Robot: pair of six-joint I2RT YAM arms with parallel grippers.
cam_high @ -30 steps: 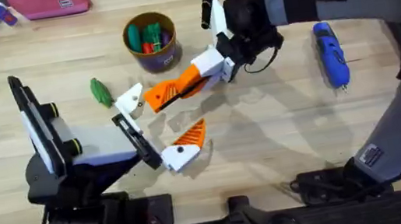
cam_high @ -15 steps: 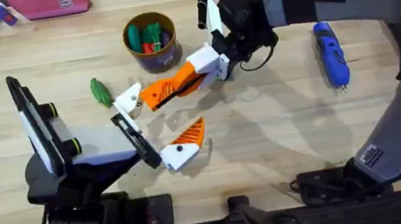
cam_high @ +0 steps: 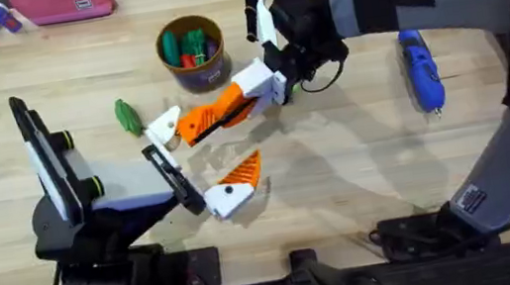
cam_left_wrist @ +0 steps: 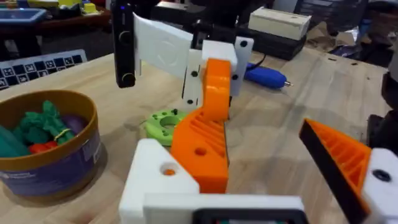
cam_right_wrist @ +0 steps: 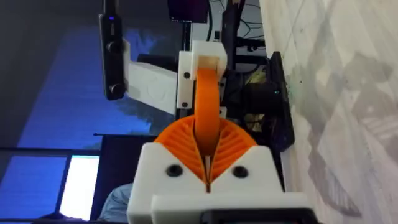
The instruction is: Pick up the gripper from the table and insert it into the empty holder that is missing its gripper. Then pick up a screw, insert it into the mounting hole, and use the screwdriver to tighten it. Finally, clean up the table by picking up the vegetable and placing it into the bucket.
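Note:
My right gripper [cam_high: 250,91] is shut on the loose orange gripper [cam_high: 207,117], held well above the table. The wedge's tip touches the empty holder [cam_high: 165,127], the white block on my left arm. In the left wrist view the orange gripper [cam_left_wrist: 200,146] lies against the empty holder [cam_left_wrist: 158,180], whose mounting hole faces up. My left gripper [cam_high: 200,160] is open, its other finger [cam_high: 240,175] bearing an orange wedge. The blue screwdriver [cam_high: 420,67] lies at the right. The dark green vegetable [cam_high: 127,116] lies left of the holder. The bucket [cam_high: 192,51] stands behind. The screw is out of view.
The bucket holds several toy vegetables. A bright green disc [cam_left_wrist: 163,123] lies on the table under the right gripper. A pink pouch [cam_high: 75,3] sits at the far left edge. The right arm spans the table's right half.
My right gripper has shifted a little left and away with the orange gripper, bringing its tip closer against the empty holder. The left arm has stayed still.

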